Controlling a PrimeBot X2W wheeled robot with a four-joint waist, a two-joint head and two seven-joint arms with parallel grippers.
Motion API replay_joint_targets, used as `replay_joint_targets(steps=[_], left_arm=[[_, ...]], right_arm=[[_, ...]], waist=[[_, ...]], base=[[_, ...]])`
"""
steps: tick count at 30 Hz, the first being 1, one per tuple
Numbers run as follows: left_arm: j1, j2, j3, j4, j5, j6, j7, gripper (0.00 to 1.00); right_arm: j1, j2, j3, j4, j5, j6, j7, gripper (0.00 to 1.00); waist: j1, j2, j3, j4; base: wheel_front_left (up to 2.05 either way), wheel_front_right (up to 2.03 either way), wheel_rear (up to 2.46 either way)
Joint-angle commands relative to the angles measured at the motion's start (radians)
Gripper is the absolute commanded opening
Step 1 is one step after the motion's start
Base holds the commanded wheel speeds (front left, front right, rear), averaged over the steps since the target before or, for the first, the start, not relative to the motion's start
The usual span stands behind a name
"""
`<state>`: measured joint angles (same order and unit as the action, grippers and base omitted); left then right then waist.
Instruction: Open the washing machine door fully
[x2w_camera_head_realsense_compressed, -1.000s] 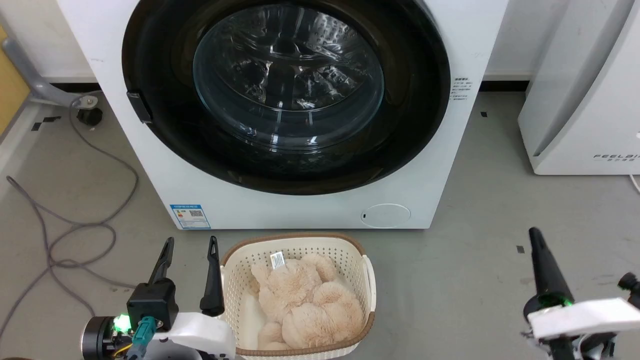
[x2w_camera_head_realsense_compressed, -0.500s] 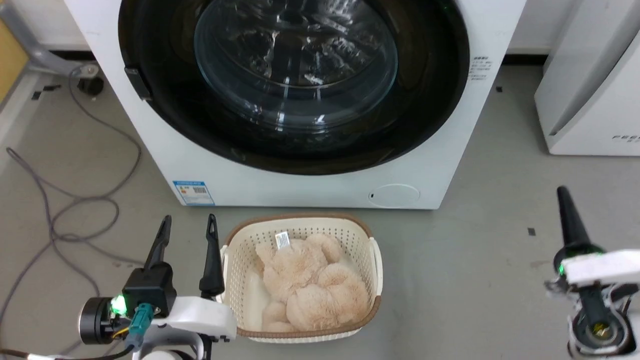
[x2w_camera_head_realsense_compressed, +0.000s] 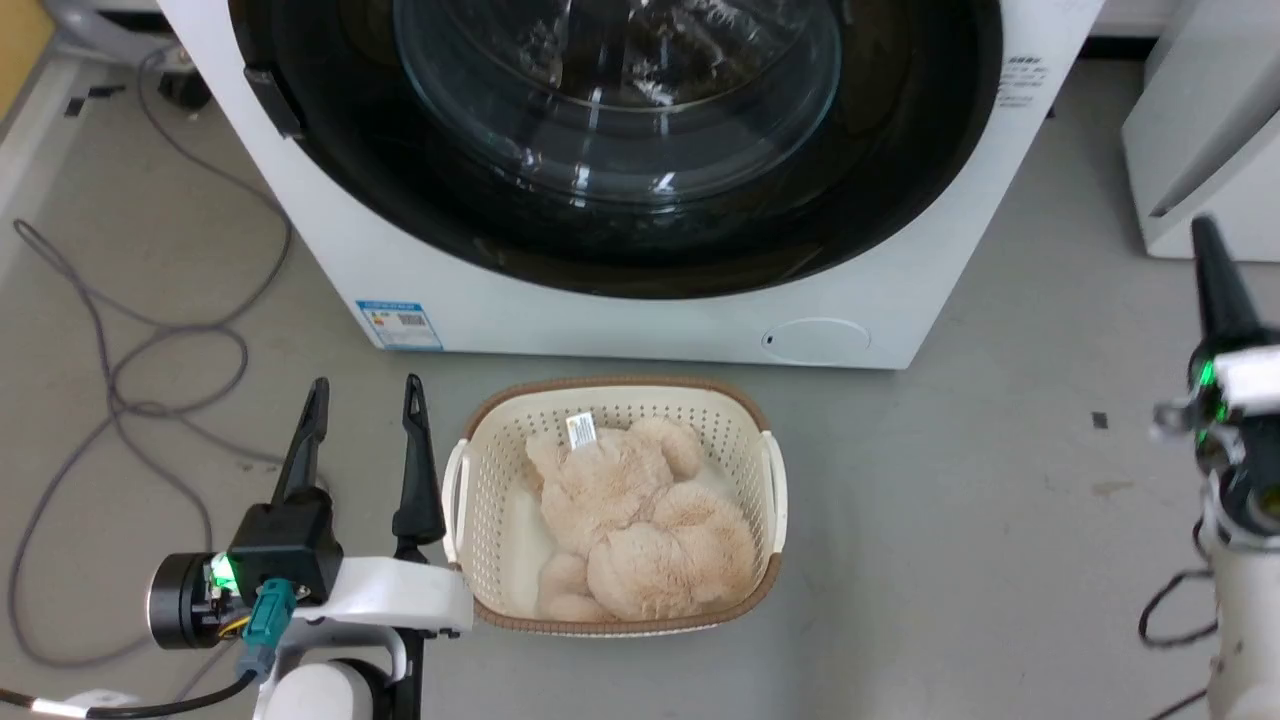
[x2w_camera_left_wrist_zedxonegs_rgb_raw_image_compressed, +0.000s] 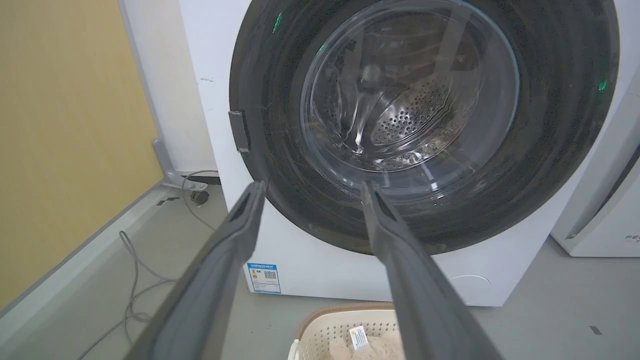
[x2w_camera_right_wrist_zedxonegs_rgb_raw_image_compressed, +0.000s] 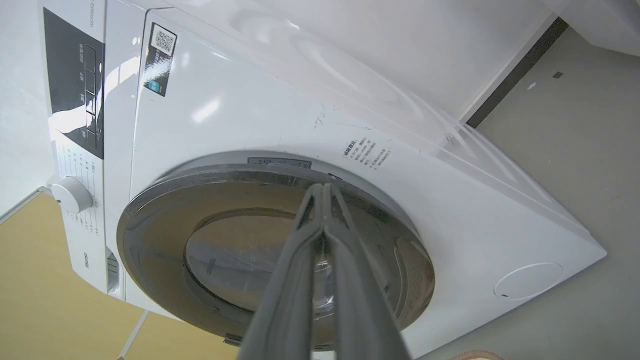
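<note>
Left gripper spread, right gripper pinched empty, washing machine door glossy black, closed.

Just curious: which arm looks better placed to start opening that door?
Probably right: the left pincer is open, on the side of the door with its edge tab; the right pincer is shut, on the side of its free edge.

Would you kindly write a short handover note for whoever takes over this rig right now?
Left gripper: open, empty, beside the basket.
Right gripper: shut, empty, aimed at the washing machine door, not touching it.
Door: closed, with a small tab on its left edge.
Done: nothing on the door yet.
To do: pry the door, probably at its right edge, and swing it fully open.
</note>
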<state>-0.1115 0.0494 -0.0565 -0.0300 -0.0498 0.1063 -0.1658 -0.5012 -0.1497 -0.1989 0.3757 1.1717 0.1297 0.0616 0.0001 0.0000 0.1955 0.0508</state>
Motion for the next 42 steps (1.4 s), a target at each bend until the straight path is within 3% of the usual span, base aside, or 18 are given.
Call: replay_joint_targets(steps=[1, 29, 42], left_arm=[[-0.021, 0.001, -0.006, -0.006, -0.008, 0.011, -0.011, 1.0], [-0.117, 0.001, -0.06, -0.027, -0.051, 0.072, -0.069, 1.0], [-0.129, 0.001, -0.076, -0.022, -0.066, 0.099, -0.096, 1.0]], right_arm=[[-0.055, -0.016, -0.006, 0.028, 0.039, 0.001, 0.006, 0.0], [-0.594, -0.133, 0.159, 0.375, 0.143, 0.001, 0.017, 0.0], [-0.66, -0.173, 0.264, 0.469, 0.243, 0.001, 0.102, 0.0]], waist=[[-0.0001, 0.0, 0.017, 0.009], [-0.0001, 0.0, 0.171, 0.084], [-0.0001, 0.0, 0.173, 0.11]], base=[[0.0, 0.0, 0.0], [0.0, 0.0, 0.0], [0.0, 0.0, 0.0]])
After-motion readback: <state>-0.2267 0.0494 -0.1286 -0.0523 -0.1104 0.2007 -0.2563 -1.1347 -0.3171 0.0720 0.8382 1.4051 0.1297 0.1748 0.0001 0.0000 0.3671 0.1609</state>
